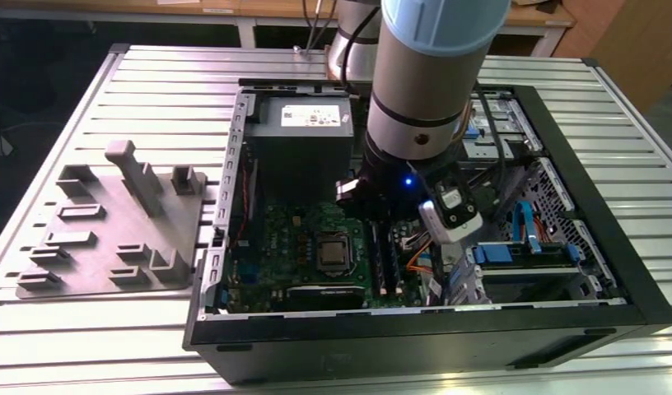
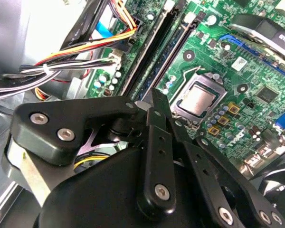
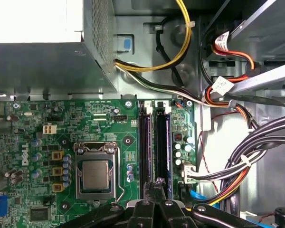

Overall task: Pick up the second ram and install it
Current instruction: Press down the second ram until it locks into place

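Black linkage bars of the tool [image 2: 156, 97] lie closest in the second wrist view, its two fingers drawn tight together with no gap between them and nothing visibly clamped. In the first wrist view the same closed tip [image 3: 157, 183] sits low over the near end of the two long black memory slots [image 3: 153, 142], just beside the one farther from the processor socket [image 3: 96, 173]. A thin dark blue-green strip stands on edge in that slot and looks like the second ram [image 3: 163, 142], already seated, though seen edge-on I cannot be sure. Whether the tip touches it is hard to tell.

The green motherboard [image 3: 47, 118] lies flat inside the open computer case [image 1: 424, 341]. Bundled cables [image 3: 237, 161] run beside the slots on the side away from the socket.

In the exterior view the arm [image 1: 424, 82] comes down into the case from 12 o'clock. The grey power-supply box [image 1: 301, 123] sits at about 10 o'clock from the wrist. A grey fixture block [image 1: 105, 230] rests on the ribbed metal surface [image 1: 95, 346] at 9 o'clock of the case, well apart from the arm.
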Motion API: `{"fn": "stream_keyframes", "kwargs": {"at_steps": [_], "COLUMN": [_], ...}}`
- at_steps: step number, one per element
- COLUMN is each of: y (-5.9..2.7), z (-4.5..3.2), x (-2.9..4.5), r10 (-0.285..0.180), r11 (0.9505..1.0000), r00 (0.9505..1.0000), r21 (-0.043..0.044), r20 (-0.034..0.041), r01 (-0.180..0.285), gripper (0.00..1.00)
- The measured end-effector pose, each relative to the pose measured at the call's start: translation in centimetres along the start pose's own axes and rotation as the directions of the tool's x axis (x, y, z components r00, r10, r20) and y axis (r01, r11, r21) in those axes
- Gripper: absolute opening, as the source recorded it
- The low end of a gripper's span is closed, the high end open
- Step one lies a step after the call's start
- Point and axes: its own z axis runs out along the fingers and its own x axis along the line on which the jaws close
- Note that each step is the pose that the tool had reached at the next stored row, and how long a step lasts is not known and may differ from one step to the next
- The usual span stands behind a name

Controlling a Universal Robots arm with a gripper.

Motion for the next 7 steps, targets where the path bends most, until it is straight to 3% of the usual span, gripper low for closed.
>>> {"fn": "stream_keyframes", "kwargs": {"at_steps": [7], "y": [0.00], "z": [-0.14], "x": [0.00], "r10": [0.000], "r11": [1.0000], "r00": [1.0000], "r21": [-0.0001], "r20": [0.0001], "r01": [0.000], "gripper": [0.10]}}
